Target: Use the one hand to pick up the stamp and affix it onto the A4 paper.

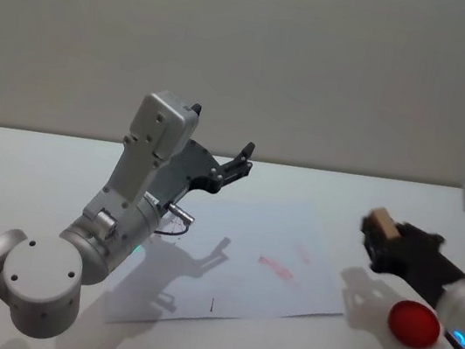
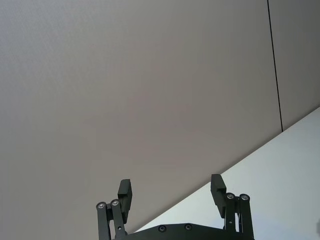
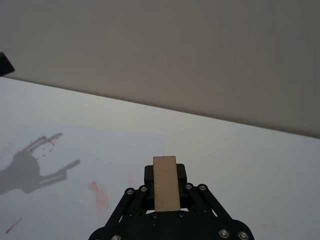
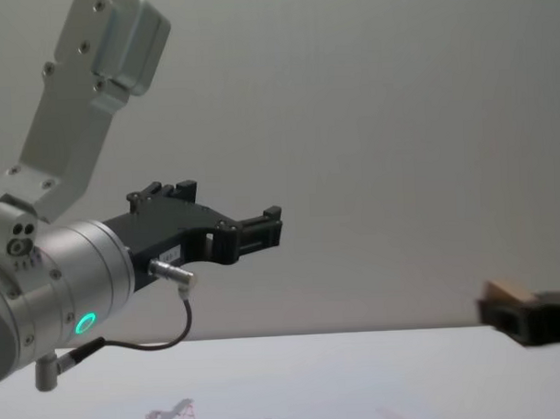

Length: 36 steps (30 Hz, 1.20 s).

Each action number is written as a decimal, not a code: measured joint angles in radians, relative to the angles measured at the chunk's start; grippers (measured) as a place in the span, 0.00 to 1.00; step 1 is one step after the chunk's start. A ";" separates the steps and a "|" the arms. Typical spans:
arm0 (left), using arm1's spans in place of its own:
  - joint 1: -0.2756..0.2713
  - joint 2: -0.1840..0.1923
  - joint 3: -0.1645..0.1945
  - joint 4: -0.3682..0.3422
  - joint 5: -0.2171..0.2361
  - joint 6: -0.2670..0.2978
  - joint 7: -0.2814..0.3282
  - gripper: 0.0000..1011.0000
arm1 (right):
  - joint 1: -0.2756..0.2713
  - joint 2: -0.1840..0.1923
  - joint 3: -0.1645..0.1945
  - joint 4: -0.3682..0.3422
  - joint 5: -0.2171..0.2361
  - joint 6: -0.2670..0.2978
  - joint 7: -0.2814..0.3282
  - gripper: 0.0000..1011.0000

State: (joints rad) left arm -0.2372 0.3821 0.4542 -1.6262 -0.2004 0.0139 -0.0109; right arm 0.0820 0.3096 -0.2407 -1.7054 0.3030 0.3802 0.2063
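My right gripper (image 1: pixel 377 229) is shut on the stamp (image 1: pixel 381 223), a light tan wooden block, and holds it in the air just past the right edge of the A4 paper (image 1: pixel 244 269). In the right wrist view the stamp (image 3: pixel 165 183) stands between the black fingers (image 3: pixel 181 174), above the white table. Red stamped marks (image 1: pixel 276 267) lie on the sheet. My left gripper (image 1: pixel 243 160) is raised over the paper's far left part, open and empty, its fingers (image 2: pixel 124 191) spread against the wall. In the chest view the left gripper (image 4: pixel 267 226) points right and the stamp (image 4: pixel 506 293) shows at the right edge.
A red round ink pad sits on the table by my right arm. The white table (image 1: pixel 20 176) runs back to a plain grey wall. A thin cable (image 4: pixel 160 342) loops under my left wrist.
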 joint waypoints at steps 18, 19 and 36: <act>0.000 0.000 0.000 0.000 0.000 0.000 0.000 0.99 | -0.189 0.138 0.085 -0.118 0.130 0.131 -0.143 0.22; 0.000 0.000 0.000 0.000 0.000 0.000 0.000 0.99 | -0.190 0.141 0.086 -0.118 0.130 0.136 -0.143 0.22; 0.000 0.000 0.000 0.000 0.000 0.000 0.000 0.99 | -0.137 0.153 0.075 -0.060 0.067 0.179 -0.061 0.22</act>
State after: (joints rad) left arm -0.2371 0.3821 0.4542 -1.6262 -0.2004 0.0139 -0.0109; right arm -0.0554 0.4629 -0.1660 -1.7651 0.3700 0.5589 0.1453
